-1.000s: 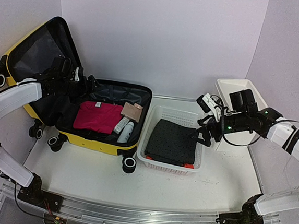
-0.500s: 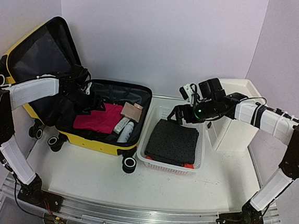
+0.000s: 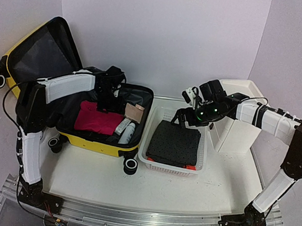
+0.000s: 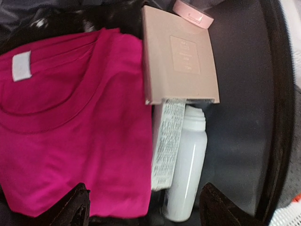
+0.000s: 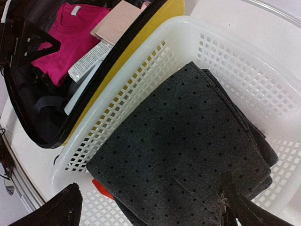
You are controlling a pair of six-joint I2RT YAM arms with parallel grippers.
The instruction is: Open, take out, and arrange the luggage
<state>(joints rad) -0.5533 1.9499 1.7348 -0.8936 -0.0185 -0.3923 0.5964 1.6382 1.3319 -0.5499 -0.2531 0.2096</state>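
- The luggage (image 3: 92,144) is lying open on the left part of the desk (image 3: 82,178). Its lid is leaning up toward the far left, its wheels are facing the near edge, and its long axis is running near to far.
- The left claw (image 4: 146,212) is hovering over the pink shirt (image 4: 70,132) inside the luggage, spread wide and gripping nothing.
- The right claw (image 5: 155,212) is hanging over the dark dotted garment (image 5: 178,141) in the white basket (image 5: 141,56), just right of the luggage. It is wide open and holding nothing.

Inside the luggage (image 3: 95,144), the bottle (image 4: 188,172) has its top in view beside the tan box (image 4: 181,56), and print on the carton (image 4: 165,141) is too small to read. In the basket (image 5: 155,70) beside the luggage, a red thing (image 5: 101,186) shows only a corner beneath the dotted cloth (image 5: 188,155).
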